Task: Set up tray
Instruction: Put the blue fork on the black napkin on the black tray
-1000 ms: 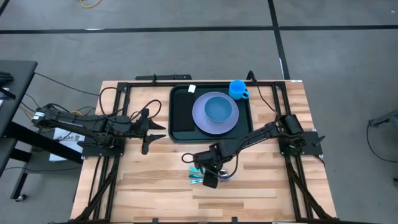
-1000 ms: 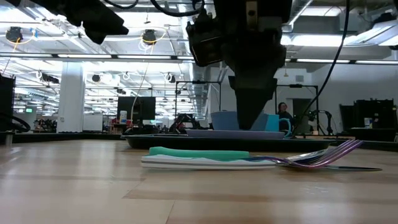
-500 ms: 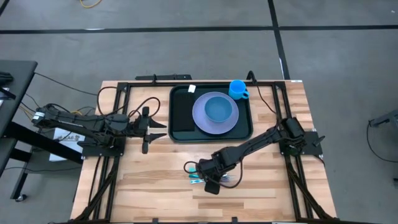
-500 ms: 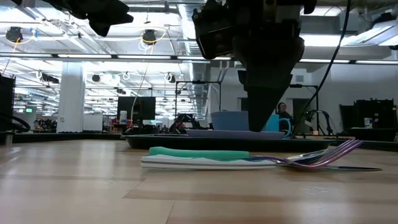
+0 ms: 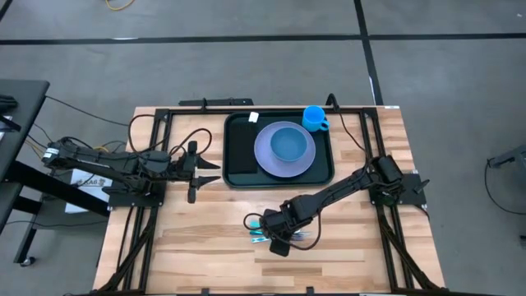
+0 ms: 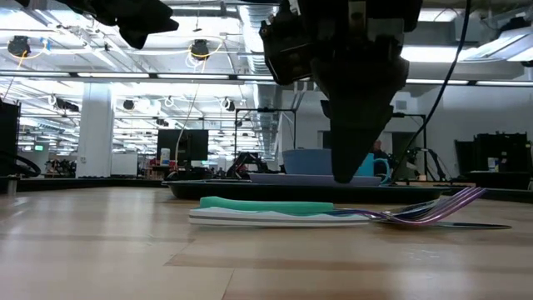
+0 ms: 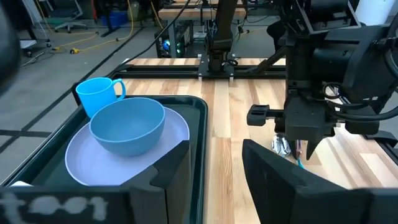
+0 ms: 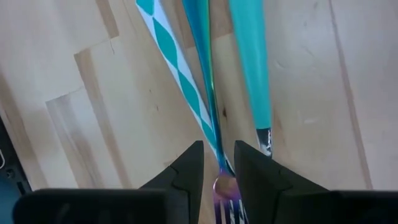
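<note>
The right hand [image 8: 217,168] hangs directly over the cutlery [image 5: 267,231] on the bare desk [image 5: 197,247], fingers [image 8: 186,165] pointing down and set a narrow gap apart, holding nothing; in the right wrist view the iridescent handle of the fork [image 8: 208,93] runs up into that gap, with a teal-and-white patterned handle [image 8: 174,68] on one side and a plain teal handle [image 8: 252,62] on the other. The step in hand appears to be the cutlery pick-up. The next move calls for lowering the fingers astride a single handle and closing without dragging its neighbours, which lie nearly touching; that is the likely difficulty. Beyond the cutlery, the tray [image 5: 238,156] sits at the far centre of the desk, already carrying the lavender plate [image 5: 265,158] with the blue bowl [image 5: 288,144] on it; the blue cup [image 5: 314,117] stands at its far right corner. The left hand [image 5: 212,165] waits just left of the tray, fingers apart and empty
</note>
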Robot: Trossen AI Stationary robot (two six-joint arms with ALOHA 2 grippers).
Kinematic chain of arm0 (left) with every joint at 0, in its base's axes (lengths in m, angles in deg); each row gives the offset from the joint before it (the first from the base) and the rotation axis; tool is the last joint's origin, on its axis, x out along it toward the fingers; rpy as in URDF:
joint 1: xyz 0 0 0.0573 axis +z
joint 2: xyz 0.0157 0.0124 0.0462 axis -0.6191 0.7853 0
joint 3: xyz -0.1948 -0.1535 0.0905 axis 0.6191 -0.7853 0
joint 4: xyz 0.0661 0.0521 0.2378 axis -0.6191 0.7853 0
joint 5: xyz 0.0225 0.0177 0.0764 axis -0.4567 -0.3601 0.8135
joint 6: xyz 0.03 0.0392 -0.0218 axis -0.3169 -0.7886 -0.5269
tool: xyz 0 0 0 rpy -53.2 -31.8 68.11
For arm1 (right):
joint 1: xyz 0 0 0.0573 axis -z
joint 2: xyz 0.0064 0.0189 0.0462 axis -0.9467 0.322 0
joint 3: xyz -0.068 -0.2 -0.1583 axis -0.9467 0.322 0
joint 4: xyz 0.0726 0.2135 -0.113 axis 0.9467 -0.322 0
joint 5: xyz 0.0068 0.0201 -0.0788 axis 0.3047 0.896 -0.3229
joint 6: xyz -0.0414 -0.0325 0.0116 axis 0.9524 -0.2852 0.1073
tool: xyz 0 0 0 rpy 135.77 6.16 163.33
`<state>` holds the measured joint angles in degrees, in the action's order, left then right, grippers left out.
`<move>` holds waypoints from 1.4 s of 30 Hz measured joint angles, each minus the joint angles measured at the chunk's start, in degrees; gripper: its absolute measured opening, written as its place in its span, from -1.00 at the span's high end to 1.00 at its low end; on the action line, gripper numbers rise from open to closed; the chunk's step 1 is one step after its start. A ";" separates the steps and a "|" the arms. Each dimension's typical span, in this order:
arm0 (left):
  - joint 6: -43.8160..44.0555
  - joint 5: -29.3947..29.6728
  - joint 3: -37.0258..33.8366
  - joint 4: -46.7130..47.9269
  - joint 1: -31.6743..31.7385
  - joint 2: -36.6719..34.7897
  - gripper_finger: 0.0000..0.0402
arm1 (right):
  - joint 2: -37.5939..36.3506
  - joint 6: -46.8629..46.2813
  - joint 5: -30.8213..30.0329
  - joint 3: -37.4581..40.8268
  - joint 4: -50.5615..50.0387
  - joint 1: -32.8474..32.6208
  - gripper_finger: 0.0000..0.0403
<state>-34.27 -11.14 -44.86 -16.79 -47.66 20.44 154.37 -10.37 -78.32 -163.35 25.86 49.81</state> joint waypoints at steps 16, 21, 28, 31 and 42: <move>-0.11 0.00 0.04 0.00 0.00 0.00 0.33 | 6.03 0.09 3.88 -0.28 1.97 0.05 0.59; -0.11 0.00 0.04 0.00 0.00 0.00 0.33 | 4.86 0.11 3.87 -0.08 1.95 0.15 0.59; -0.09 0.00 0.04 0.00 0.00 0.00 0.33 | 2.78 0.15 3.76 0.05 1.53 0.13 0.59; -0.09 0.00 0.04 0.01 0.00 0.00 0.33 | 2.83 0.15 3.79 0.07 0.96 0.15 0.59; -0.07 0.00 0.04 0.02 0.00 -0.01 0.33 | 2.82 1.19 3.89 0.04 -1.12 0.15 0.59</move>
<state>-34.33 -11.14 -44.82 -16.77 -47.66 20.44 157.19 -9.18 -74.43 -163.31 24.74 49.96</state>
